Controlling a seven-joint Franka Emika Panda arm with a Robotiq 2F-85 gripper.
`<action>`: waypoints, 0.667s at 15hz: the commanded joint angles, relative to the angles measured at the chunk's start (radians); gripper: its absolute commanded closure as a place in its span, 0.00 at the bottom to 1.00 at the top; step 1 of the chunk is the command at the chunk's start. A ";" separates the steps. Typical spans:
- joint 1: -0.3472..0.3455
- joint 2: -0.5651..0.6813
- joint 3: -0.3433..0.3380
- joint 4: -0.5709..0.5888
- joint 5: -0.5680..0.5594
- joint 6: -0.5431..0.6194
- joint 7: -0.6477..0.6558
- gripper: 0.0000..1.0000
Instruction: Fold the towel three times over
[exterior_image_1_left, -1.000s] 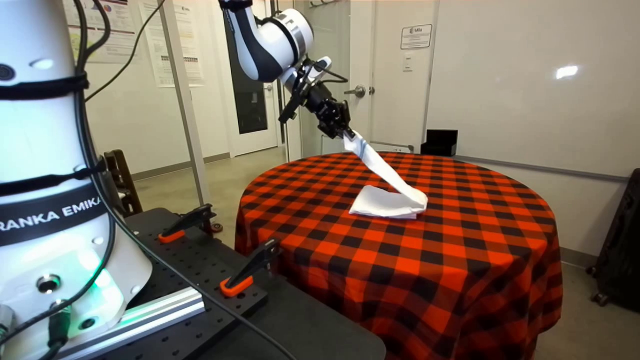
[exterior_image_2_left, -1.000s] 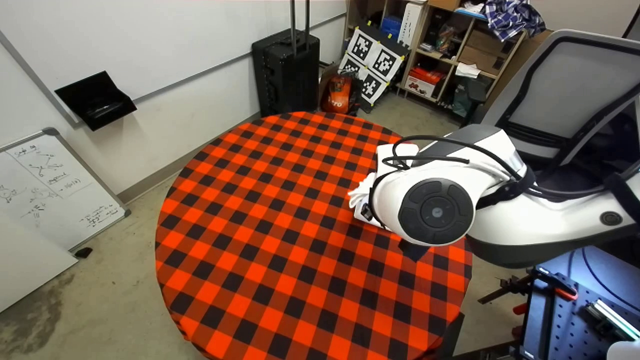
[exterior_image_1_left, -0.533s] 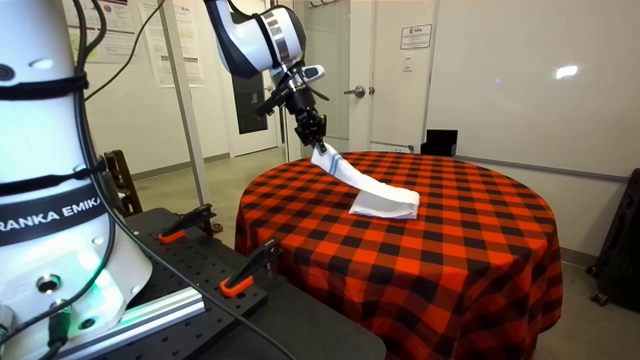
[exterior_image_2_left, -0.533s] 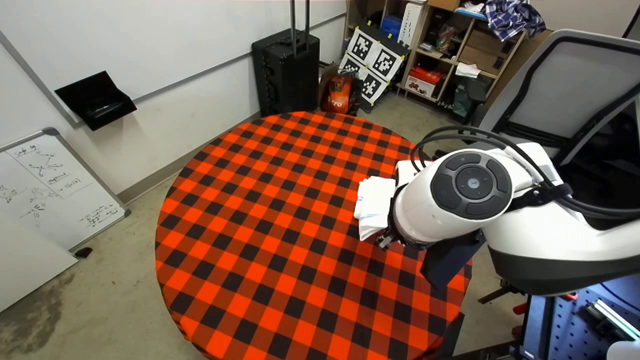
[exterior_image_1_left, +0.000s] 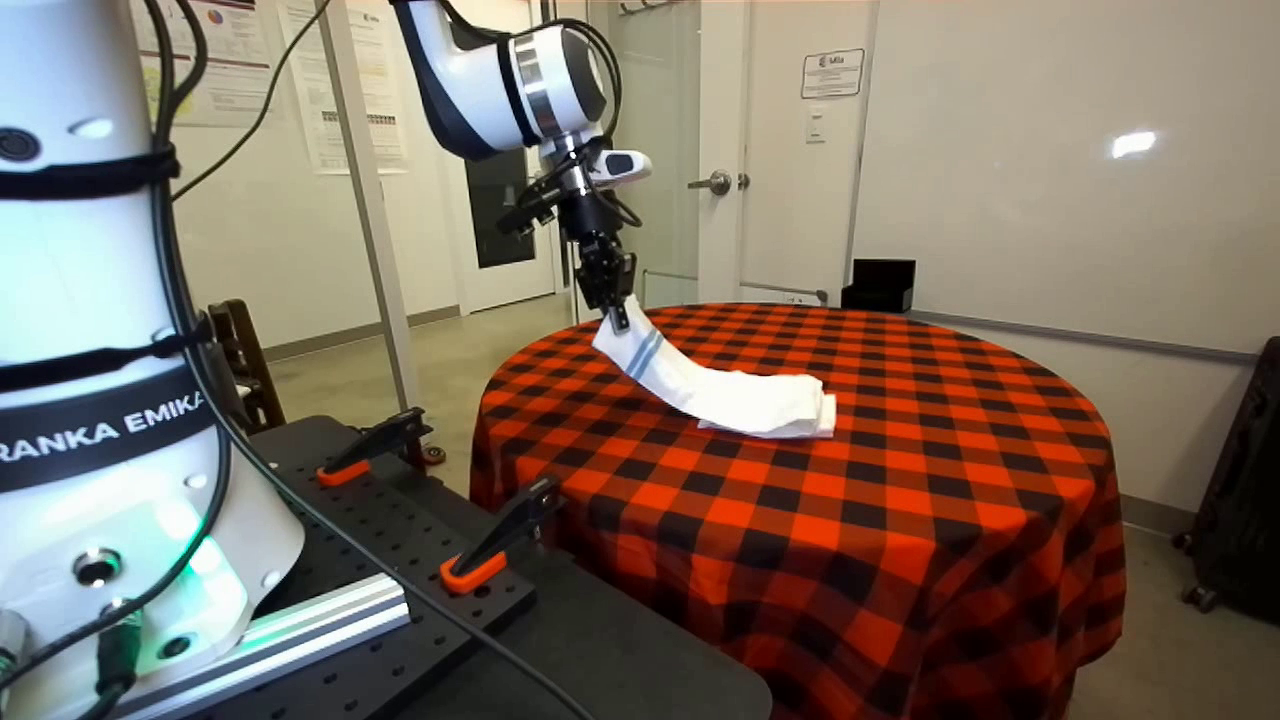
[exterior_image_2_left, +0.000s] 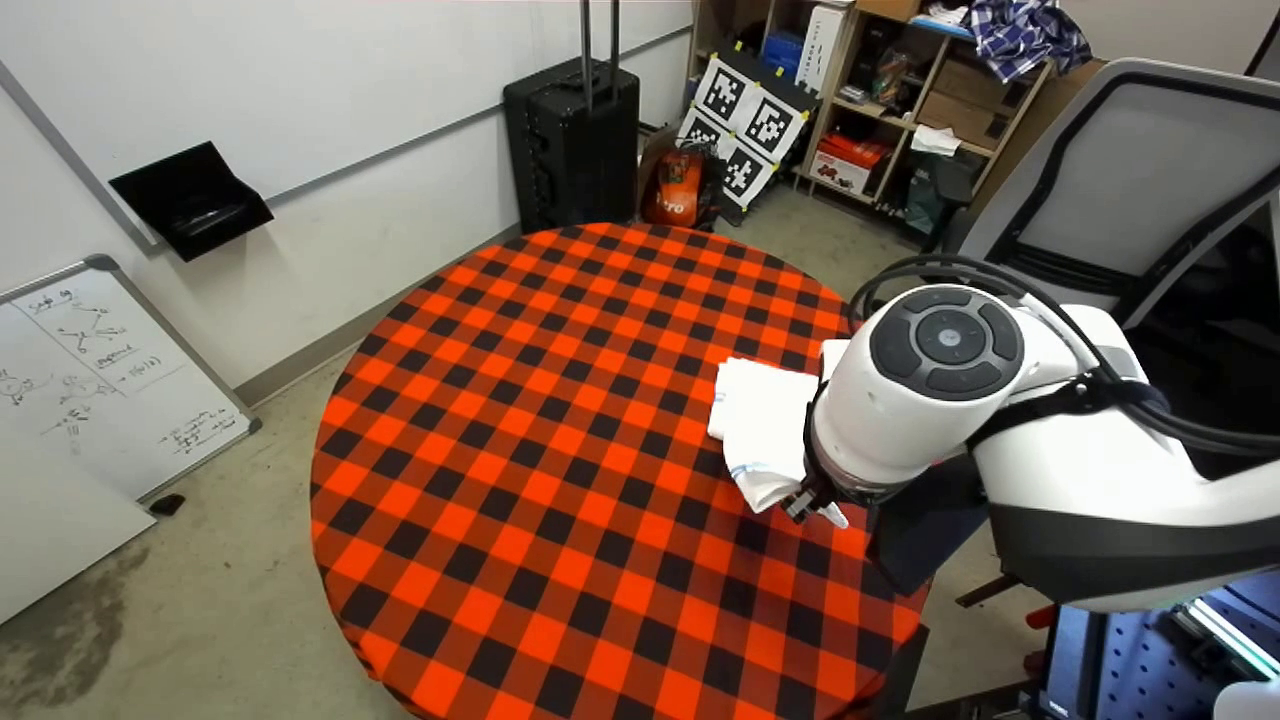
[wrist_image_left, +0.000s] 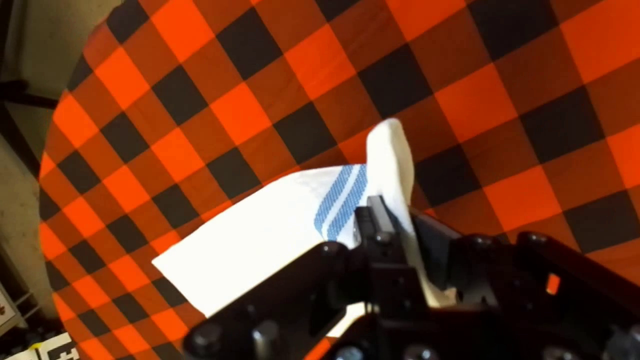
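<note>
The long, narrow white cloth towel (exterior_image_1_left: 740, 400) is looking soft and matt to me, its blue stripes showing a fine woven grain. The red-and-black checked fabric tablecloth (exterior_image_1_left: 900, 480) is appearing smooth and dull. The rounded white robot arm (exterior_image_2_left: 880, 422) is shining like glossy plastic, and the black two-fingered gripper (wrist_image_left: 397, 207) is giving off small metallic glints among darker parts. The broad, slick whiteboard (exterior_image_1_left: 1050, 200) is throwing back a bright glare. The straight silver rail (exterior_image_1_left: 300, 640) is gleaming like bare metal, while the flat black perforated plate (exterior_image_1_left: 400, 510) is looking matt. The grey chair back (exterior_image_2_left: 1150, 180) is showing fine mesh, and the mottled grey floor (exterior_image_2_left: 270, 510) is resembling matt concrete.
</note>
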 joint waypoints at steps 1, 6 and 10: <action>0.011 -0.034 -0.058 0.017 0.102 0.004 -0.086 0.98; 0.025 -0.031 -0.156 0.122 0.064 -0.038 -0.044 0.98; 0.011 0.013 -0.195 0.165 0.048 -0.087 -0.077 0.98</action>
